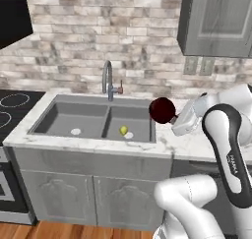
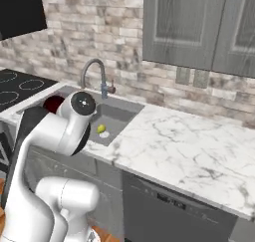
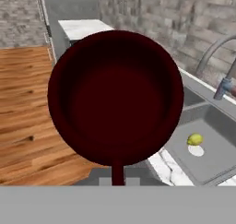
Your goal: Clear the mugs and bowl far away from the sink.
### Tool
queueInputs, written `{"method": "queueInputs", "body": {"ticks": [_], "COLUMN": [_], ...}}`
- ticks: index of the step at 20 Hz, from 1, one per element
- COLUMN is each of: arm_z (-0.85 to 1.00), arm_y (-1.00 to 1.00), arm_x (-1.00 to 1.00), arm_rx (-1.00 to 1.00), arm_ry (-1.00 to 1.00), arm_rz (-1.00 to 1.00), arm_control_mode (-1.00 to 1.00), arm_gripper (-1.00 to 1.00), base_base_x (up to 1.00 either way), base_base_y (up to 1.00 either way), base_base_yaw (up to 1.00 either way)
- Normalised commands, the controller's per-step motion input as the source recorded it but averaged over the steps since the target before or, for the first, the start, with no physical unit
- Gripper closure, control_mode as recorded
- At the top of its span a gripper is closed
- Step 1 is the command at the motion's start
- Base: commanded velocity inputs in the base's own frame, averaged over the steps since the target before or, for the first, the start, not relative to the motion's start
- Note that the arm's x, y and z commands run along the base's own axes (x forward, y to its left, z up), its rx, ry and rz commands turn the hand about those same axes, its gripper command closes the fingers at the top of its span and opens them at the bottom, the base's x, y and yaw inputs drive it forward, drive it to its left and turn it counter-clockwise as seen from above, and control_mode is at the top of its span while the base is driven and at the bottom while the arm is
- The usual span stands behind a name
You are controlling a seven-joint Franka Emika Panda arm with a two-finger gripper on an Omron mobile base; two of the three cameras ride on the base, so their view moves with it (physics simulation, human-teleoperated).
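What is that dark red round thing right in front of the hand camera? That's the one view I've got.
Observer: A dark maroon pan, seen mouth-on. From the left base camera, the hand holds it in the air by the right edge of the sink.
Operator: Where could it go, away from the sink?
Observer: The right base camera shows a long marble counter stretching right of the sink.
Operator: What's on the other side?
Observer: A black stovetop sits left of the sink.
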Motion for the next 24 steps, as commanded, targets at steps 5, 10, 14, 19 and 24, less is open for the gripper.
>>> {"method": "queueInputs", "body": {"ticks": [5,10,14,19,24], "arm_z": [0.0,0.0,0.0,0.0,0.0], "arm_y": [0.0,0.0,0.0,0.0,0.0], "arm_x": [0.0,0.0,0.0,0.0,0.0], "arm_rx": [0.0,0.0,0.0,0.0,0.0], "arm_ry": [0.0,0.0,0.0,0.0,0.0], "arm_rz": [0.0,0.0,0.0,0.0,0.0], "arm_control_mode": [1.0,1.0,1.0,1.0,1.0], "arm_gripper": [1.0,1.0,1.0,1.0,1.0], "base_base_x": [-0.29,-0.11,-0.11,-0.1,-0.03], "base_base_y": [0.0,0.0,0.0,0.0,0.03], "base_base_yaw": [0.91,0.97,0.97,0.97,0.93]}}
